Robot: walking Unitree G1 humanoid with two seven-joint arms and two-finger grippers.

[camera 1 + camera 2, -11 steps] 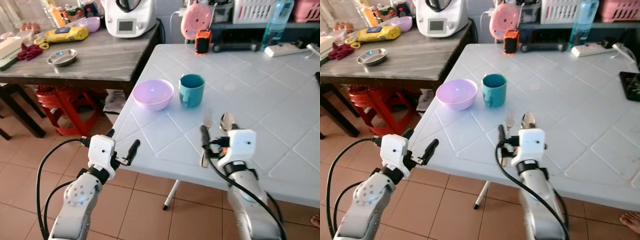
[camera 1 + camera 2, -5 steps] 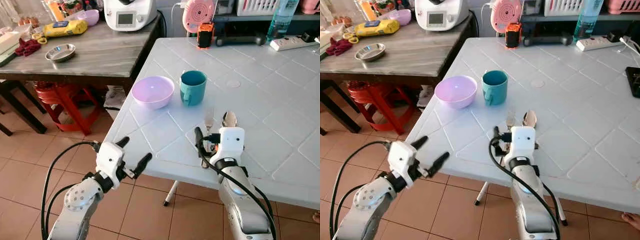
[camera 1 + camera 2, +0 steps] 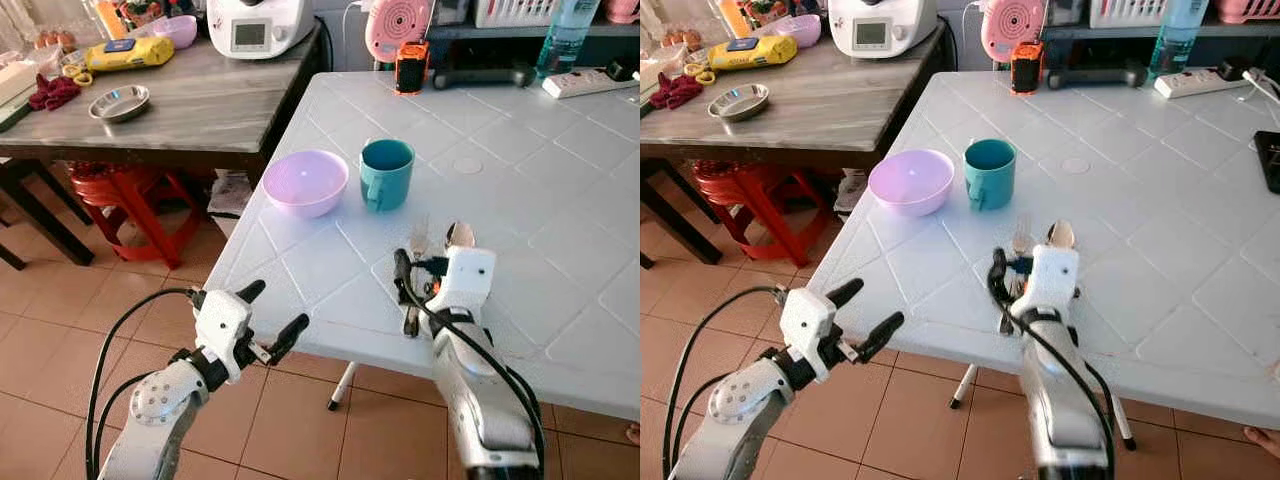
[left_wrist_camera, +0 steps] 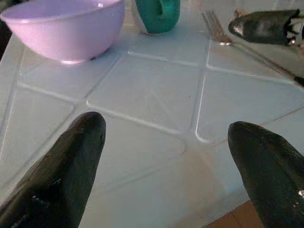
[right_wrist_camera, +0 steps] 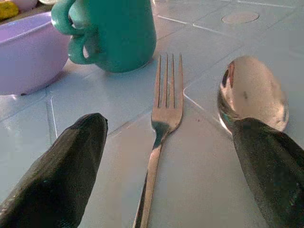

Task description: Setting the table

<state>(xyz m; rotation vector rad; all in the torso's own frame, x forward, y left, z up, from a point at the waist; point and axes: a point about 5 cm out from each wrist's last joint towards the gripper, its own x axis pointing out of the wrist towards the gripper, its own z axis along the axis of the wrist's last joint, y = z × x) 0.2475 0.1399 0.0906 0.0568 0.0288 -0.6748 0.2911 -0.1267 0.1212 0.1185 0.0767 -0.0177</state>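
Two pieces of cutlery laid out, your right gripper (image 5: 166, 156) poised over them with fingers spread.

You look to be at the cutlery step: the right gripper sits low over the white moulded plastic table (image 3: 560, 200), open and holding nothing, its black fingers straddling the slim polished steel fork (image 5: 164, 118), tines toward the teal ceramic mug (image 3: 384, 174), with the shiny steel spoon (image 5: 251, 92) just beside the fork, bowl upward. Your left gripper (image 3: 265, 315) hangs off the table's near edge, likewise spread and empty. The pale lilac plastic bowl (image 3: 305, 183) stands just beside the mug, whose handle is turned toward it. If the fork is your target, you will likely need to close low on its flat, thin handle; it lies flush, so expect a slippery pinch.
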